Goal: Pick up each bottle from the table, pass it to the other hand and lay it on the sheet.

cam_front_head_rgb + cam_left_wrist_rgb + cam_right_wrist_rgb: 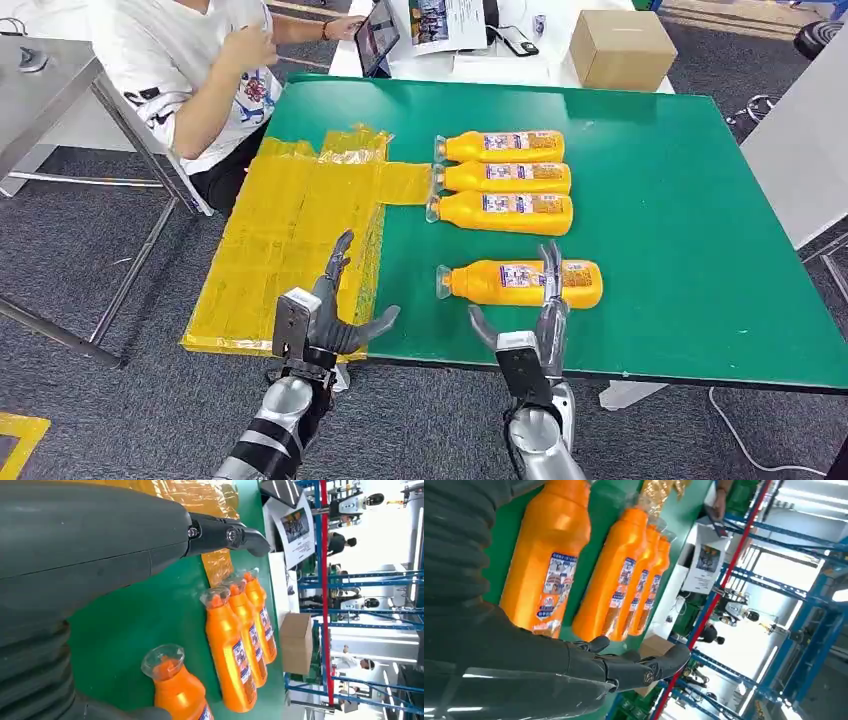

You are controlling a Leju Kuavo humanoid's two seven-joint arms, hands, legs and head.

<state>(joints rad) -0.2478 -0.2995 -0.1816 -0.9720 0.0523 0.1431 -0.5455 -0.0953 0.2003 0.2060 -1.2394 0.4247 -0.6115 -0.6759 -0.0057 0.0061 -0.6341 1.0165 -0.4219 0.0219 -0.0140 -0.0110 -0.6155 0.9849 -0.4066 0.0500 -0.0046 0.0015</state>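
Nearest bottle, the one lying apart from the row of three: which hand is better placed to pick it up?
The right hand. Its fingers already reach over the nearest bottle, near its label. The left hand is open over the edge of the yellow sheet, well to the side of that bottle.

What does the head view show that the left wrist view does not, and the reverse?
Head view alone: the right robot hand open, its fingers reaching over the nearest bottle, and a seated person at the table's far corner beside a tablet.

Left wrist view alone: blue shelving behind the table, and the bottles' clear caps seen close.

Both: the left robot hand open, the yellow sheet, the green table, three bottles lying side by side, and the cardboard box.
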